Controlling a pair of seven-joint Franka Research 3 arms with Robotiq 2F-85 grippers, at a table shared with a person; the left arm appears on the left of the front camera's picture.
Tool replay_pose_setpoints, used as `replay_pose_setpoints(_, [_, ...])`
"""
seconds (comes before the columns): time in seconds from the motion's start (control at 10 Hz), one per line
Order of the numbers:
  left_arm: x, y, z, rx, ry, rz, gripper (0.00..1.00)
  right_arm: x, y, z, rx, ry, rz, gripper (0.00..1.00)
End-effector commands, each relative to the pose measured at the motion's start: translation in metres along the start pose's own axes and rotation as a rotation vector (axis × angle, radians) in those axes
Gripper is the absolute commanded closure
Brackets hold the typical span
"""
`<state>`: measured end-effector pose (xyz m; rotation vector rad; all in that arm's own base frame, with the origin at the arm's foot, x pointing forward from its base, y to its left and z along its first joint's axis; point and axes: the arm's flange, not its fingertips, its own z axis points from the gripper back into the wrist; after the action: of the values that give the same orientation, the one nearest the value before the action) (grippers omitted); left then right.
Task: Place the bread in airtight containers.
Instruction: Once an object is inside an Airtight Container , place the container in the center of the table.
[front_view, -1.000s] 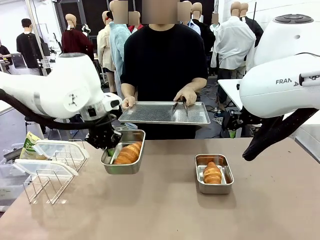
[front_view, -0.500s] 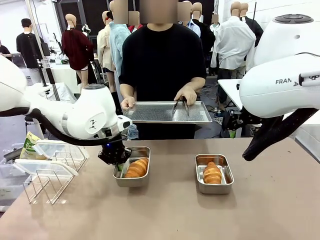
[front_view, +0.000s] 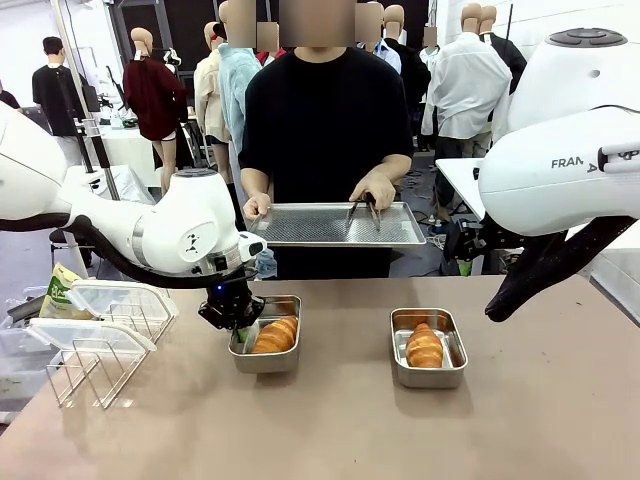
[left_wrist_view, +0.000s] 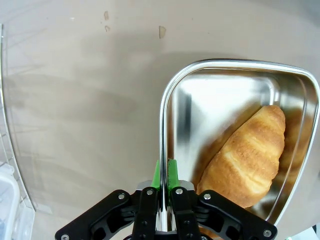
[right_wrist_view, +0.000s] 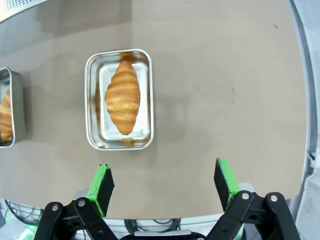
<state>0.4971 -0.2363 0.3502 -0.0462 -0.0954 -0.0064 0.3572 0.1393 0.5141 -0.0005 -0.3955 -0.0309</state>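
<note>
Surface, matte brown (front_view: 330, 430), front view: carries two small rectangular shiny steel tubs with rounded corners. The left steel tub (front_view: 262, 362) holds one golden-brown ridged croissant roll (front_view: 275, 335). The left gripper (front_view: 238, 325), black with green pads, is clamped on this tub's left rim. The right steel tub (front_view: 428, 377) holds a second croissant roll (front_view: 424, 345) and stands well apart from the first tub. A wire rack (front_view: 95, 372) at the left edge bears two translucent white-rimmed plastic lids (front_view: 115, 297). A person at the far side holds a large flat perforated steel tray (front_view: 320, 228) and tongs (front_view: 362, 212).

Left wrist view: left gripper (left_wrist_view: 164, 172), jaws narrow, pinches the thin rim of the left steel tub (left_wrist_view: 225, 95) between its pads. The croissant roll (left_wrist_view: 245, 155) lies diagonally inside, just beside the fingers.

Right wrist view: right gripper (right_wrist_view: 165, 182), jaws wide and holding nothing, hangs over bare surface (right_wrist_view: 225, 75). The right steel tub (right_wrist_view: 146, 65) lies ahead with the second croissant roll (right_wrist_view: 122, 97) lengthwise in it. The left steel tub (right_wrist_view: 16, 107) shows at the picture's left edge.
</note>
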Motion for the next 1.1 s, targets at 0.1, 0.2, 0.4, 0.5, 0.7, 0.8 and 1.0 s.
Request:
replay_pose_setpoints(0.1, [-0.0014, 0.0003, 0.0027, 0.004, 0.011, 0.027, 0.71, 0.0004, -0.0003, 0.0005, 0.0, -0.001, 0.003, 0.0])
replay_pose_setpoints(0.2, [-0.0015, 0.0015, 0.002, 0.007, 0.005, 0.024, 0.51, 0.0004, -0.0003, 0.0005, 0.0, -0.001, 0.003, 0.0])
replay_pose_setpoints(0.4, [-0.0033, 0.0026, 0.0008, 0.014, 0.013, 0.023, 0.11, 0.0004, -0.0003, 0.0005, 0.0, -0.001, 0.003, 0.0])
replay_pose_setpoints(0.5, [-0.0046, 0.0036, 0.002, 0.024, 0.012, 0.021, 0.0, 0.0004, -0.0003, 0.0005, 0.0, -0.001, 0.003, 0.0])
replay_pose_setpoints(0.7, [-0.0059, 0.0047, 0.003, 0.053, 0.006, 0.021, 0.0, 0.0004, -0.0003, 0.0005, 0.0, -0.001, 0.003, 0.0])
replay_pose_setpoints(0.8, [-0.006, 0.0048, 0.0028, 0.06, 0.015, 0.024, 0.0, 0.0004, -0.0003, 0.0005, 0.0, -0.001, 0.003, 0.0])
replay_pose_setpoints(1.0, [-0.0053, 0.0047, 0.0037, 0.051, 0.021, 0.027, 0.0, 0.0004, -0.0003, 0.0005, 0.0, -0.001, 0.003, 0.0])
